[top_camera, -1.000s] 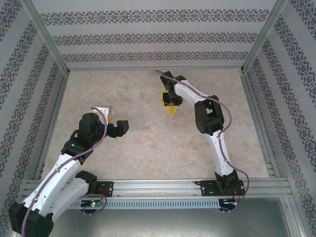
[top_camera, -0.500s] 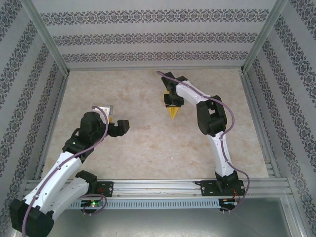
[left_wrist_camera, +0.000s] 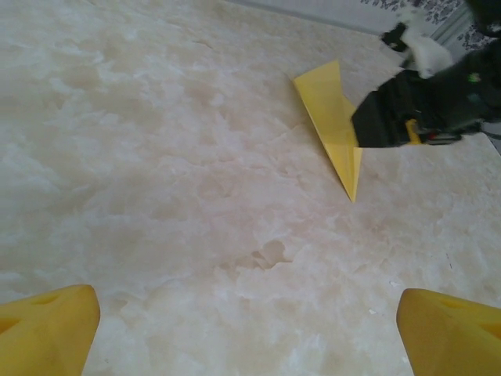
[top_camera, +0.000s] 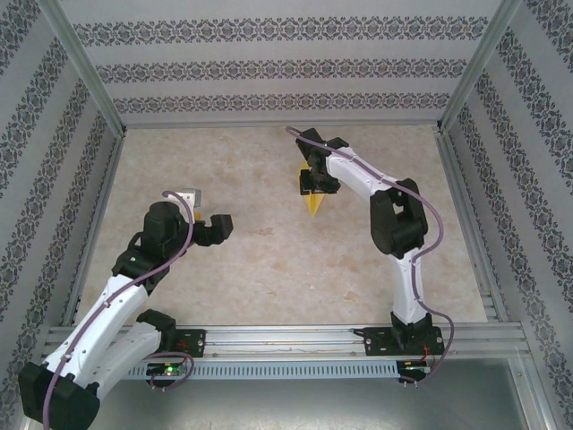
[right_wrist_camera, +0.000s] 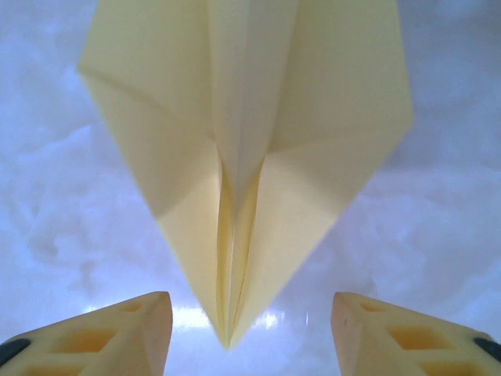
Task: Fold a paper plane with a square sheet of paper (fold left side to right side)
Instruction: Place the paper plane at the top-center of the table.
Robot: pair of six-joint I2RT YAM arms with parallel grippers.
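**Right hand spread above the folded yellow dart**

The small, pointed yellow paper plane lies on the pale marbled table. Its nose points toward the arms' bases and its wide tail toward the far patterned wall. The right hand, black-bodied on a white arm, hangs directly over the plane's tail half. From the top camera, little more than the nose pokes out below it.

From the right wrist, the paper plane is seen close up. Two wing flaps meet along a centre crease, which gapes a little near the nose. The nose sits between the two yellow fingertips of the right hand, with bare table showing on either side of it. The fingers stand apart and neither touches the paper, so this hand grips nothing.

The left hand is well apart from the plane, to its left and nearer the bases, and is turned toward it. In the left wrist view the left hand has its yellow fingertips at the two bottom corners. They are spread wide, with bare table between them and nothing held. Beyond them lies the paper plane, with the right hand overlapping its right edge.
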